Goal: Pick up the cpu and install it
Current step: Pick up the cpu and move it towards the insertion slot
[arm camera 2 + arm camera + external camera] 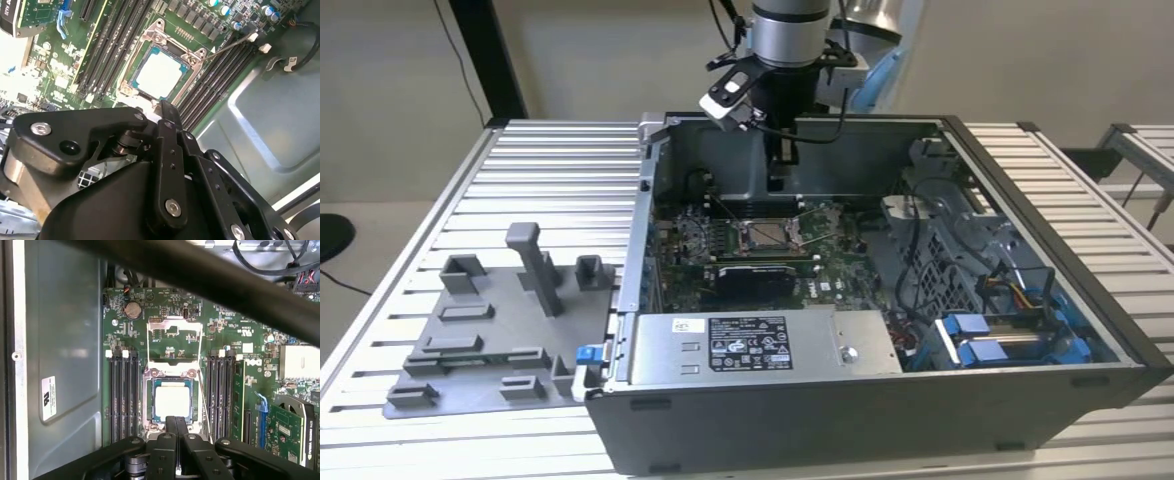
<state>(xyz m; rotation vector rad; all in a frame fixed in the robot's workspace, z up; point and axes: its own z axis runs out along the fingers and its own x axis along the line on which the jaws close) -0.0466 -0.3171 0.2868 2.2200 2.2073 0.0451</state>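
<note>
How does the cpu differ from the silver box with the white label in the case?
Size: the cpu is a small flat square; the silver box is much bigger and deeper. Place: the cpu lies in the socket on the green board; the silver box sits against the case wall nearest the exterior view. Surface: the cpu top is plain; the silver box bears a white label. Both are silver-grey.

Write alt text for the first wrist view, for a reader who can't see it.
The cpu lies in the open socket on a green motherboard, pale metal top showing, with black memory slots on either side. The gripper, its fingers pressed together and holding nothing, is close to one edge of the socket.
</note>
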